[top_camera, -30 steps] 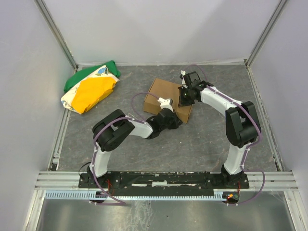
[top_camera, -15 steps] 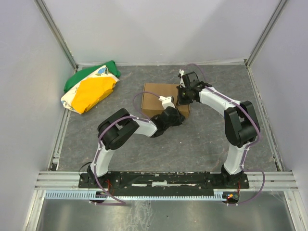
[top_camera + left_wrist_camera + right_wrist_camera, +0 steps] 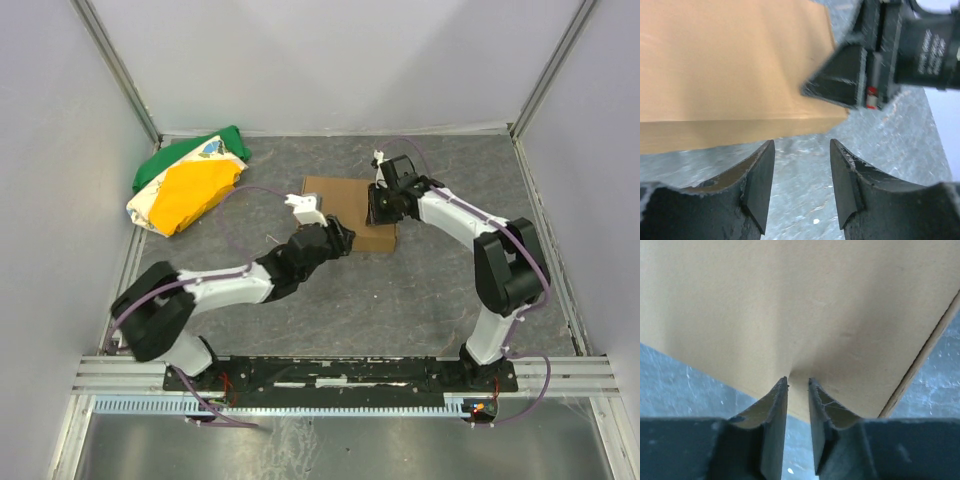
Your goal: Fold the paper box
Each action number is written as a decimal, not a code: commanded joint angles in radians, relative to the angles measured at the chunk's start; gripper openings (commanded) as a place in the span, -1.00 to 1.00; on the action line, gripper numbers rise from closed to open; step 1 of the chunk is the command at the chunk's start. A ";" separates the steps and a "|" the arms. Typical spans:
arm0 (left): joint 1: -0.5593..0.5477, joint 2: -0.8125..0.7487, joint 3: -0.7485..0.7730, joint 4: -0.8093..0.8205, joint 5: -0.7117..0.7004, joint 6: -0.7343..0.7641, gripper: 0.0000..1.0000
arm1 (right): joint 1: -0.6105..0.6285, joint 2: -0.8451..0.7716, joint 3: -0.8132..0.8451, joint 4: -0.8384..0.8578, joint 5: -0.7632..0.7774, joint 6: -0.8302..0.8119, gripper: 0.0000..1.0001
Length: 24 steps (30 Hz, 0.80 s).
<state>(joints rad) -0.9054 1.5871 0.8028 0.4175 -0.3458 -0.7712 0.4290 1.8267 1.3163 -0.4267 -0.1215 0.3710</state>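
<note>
Left wrist: right gripper [image 3: 816, 87] lettering [image 3: 927, 47] seemingly illegible.

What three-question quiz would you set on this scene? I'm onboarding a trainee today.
1. True or false: the left gripper holds the box.
2. Multiple choice: where does the cloth bundle lie in the top view? A, far left. B, near right. C, on the box.
3. Short answer: which gripper's tips rest on the box?

Key: 1 false, its jaws stand apart just short of the box's near edge. 2 A. 3 the right gripper.
</note>
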 commanded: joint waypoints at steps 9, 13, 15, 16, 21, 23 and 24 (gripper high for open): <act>0.003 -0.178 -0.500 0.535 -0.369 0.549 0.28 | 0.002 -0.413 -0.342 0.118 0.080 0.003 0.33; 0.002 -0.068 -0.553 0.760 -0.377 0.685 0.29 | 0.002 -0.461 -0.445 0.161 0.100 -0.013 0.33; 0.003 -0.008 -0.570 0.880 -0.391 0.742 0.26 | 0.002 -0.459 -0.452 0.127 0.115 -0.015 0.32; 0.003 0.012 -0.576 0.914 -0.393 0.756 0.25 | 0.001 -0.463 -0.463 0.124 0.122 -0.011 0.31; 0.006 0.064 -0.559 0.894 -0.394 0.779 0.22 | 0.000 -0.461 -0.477 0.106 0.158 -0.021 0.30; 0.008 0.086 -0.549 0.909 -0.398 0.795 0.21 | 0.000 -0.442 -0.467 0.096 0.156 -0.029 0.29; 0.012 0.098 -0.538 0.911 -0.401 0.801 0.21 | 0.000 -0.428 -0.462 0.097 0.155 -0.035 0.29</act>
<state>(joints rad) -0.9035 1.6512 0.2337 1.2083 -0.7055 -0.0631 0.4320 1.3777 0.8333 -0.3397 0.0051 0.3607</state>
